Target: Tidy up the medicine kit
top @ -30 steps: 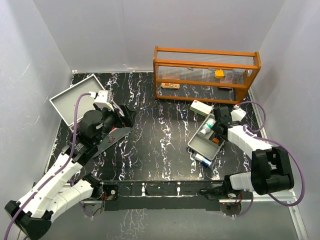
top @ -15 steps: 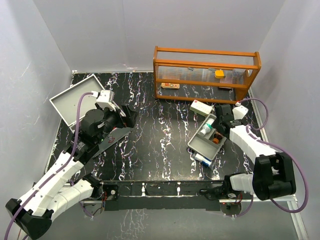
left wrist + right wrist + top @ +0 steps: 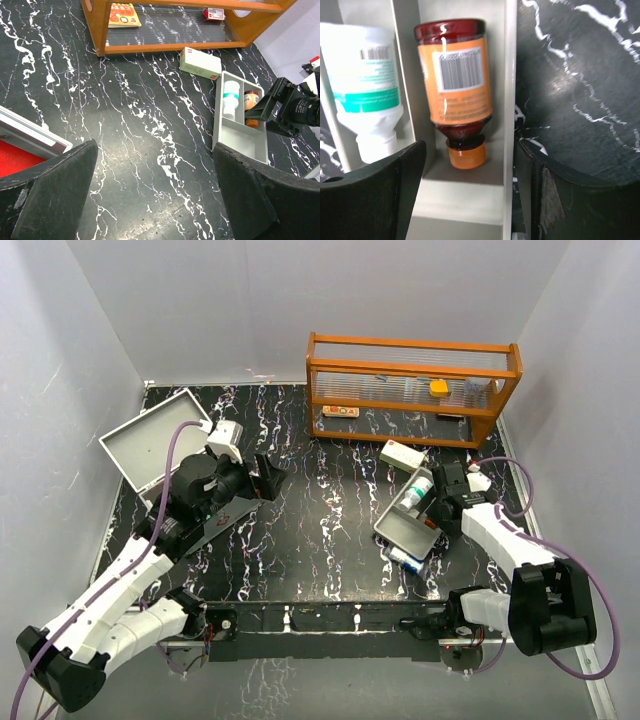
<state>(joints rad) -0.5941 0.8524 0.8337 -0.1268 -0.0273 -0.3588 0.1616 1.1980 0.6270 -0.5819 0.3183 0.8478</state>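
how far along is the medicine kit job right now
Done: a white bottle and an orange-label bottle lie in separate compartments of the divided tray. In hand: nothing; the right gripper hangs open over the orange-label bottle, the left gripper open over bare table. Left: the white box lies loose on the table, and the tray sits apart from the medicine kit.

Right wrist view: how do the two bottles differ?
The white bottle with teal label has a white neck; the dark brown bottle with orange label has an orange cap. The white one lies one compartment left of the brown. Both lie flat in the grey divided tray, necks pointing the same way.
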